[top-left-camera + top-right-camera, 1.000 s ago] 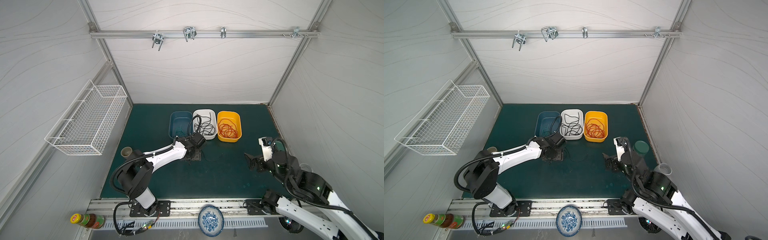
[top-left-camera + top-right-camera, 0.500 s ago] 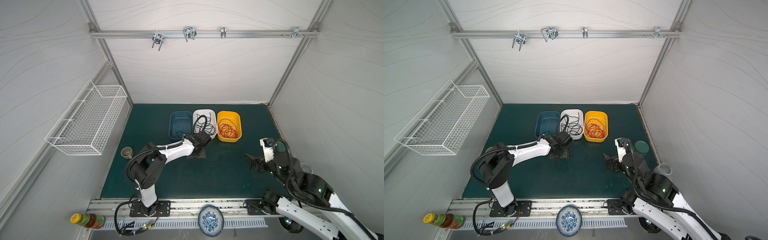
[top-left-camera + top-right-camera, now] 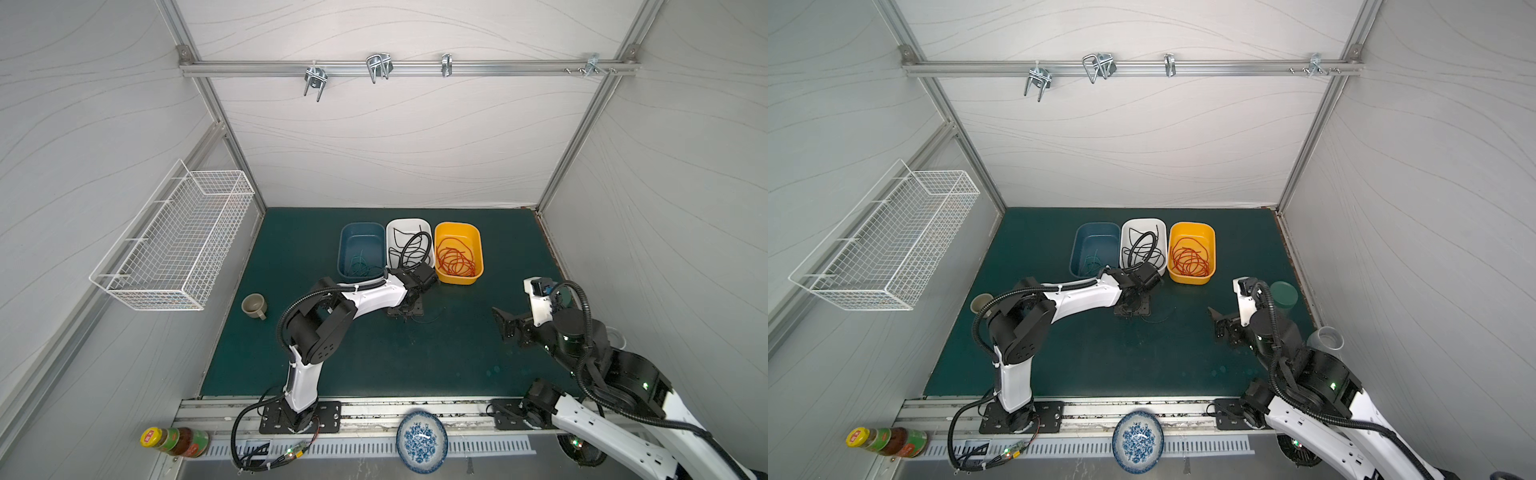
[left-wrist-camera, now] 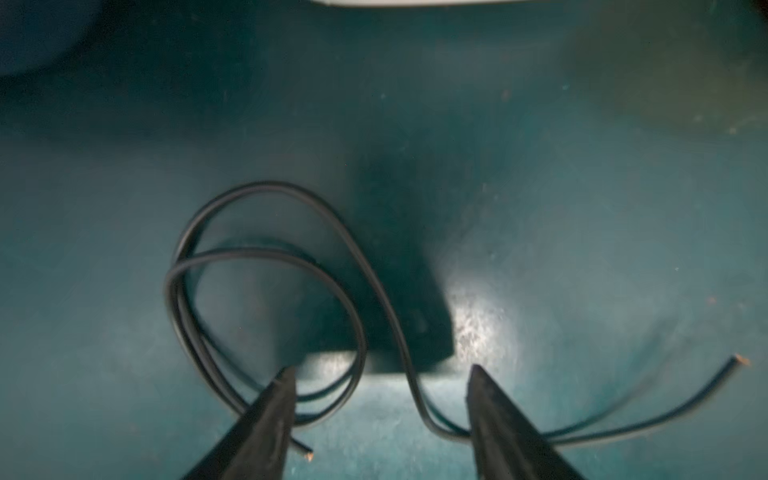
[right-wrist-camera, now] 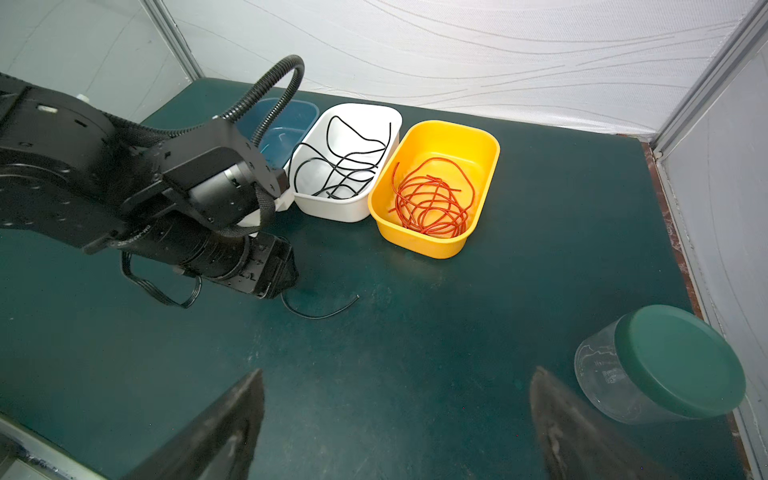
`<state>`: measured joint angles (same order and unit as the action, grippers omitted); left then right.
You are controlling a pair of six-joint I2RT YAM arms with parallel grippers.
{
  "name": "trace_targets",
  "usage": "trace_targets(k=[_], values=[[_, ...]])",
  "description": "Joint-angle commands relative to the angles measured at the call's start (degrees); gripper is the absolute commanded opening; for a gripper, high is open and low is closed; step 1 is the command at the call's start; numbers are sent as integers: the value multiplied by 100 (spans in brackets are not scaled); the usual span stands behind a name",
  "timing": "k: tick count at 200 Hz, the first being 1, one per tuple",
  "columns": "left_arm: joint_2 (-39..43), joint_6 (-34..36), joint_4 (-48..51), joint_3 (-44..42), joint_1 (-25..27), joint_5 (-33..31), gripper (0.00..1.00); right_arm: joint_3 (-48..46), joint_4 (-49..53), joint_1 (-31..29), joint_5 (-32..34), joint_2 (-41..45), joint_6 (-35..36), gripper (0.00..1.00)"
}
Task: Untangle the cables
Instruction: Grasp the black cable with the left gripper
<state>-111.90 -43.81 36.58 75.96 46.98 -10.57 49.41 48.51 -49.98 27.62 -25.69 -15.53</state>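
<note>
Straddled by part-open left pincer mid-frame in both top views, light, springy black cable, probably best pinched mid-loop; right pincer wide.

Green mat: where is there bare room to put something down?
Bare: the mat's wide stretch nearer than the left hand and right hand, and the strip between the blue tub and the cup. Crowded: before the white tub, where the left hand straddles a loose black cable.
</note>
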Motion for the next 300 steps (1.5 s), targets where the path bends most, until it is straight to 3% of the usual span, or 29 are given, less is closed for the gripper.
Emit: trace_targets(k=[1,87,161,201,227,300], values=[[-154,-136,121,304,-5,-127,60,-36,-69,-20,105,82,45,99],[-310,-73,177,375,0,-176,35,-63,-87,-21,172,179,55,99],[-306,-13,283,385,-4,-301,26,-63,-79,-19,191,201,43,99],[-207,21,316,375,-6,-328,6,-72,-81,-19,189,211,46,99],[-47,44,390,345,0,-472,0,-70,-79,-19,193,227,45,99],[951,143,630,169,2,-625,0,-80,-89,-19,184,229,52,99]])
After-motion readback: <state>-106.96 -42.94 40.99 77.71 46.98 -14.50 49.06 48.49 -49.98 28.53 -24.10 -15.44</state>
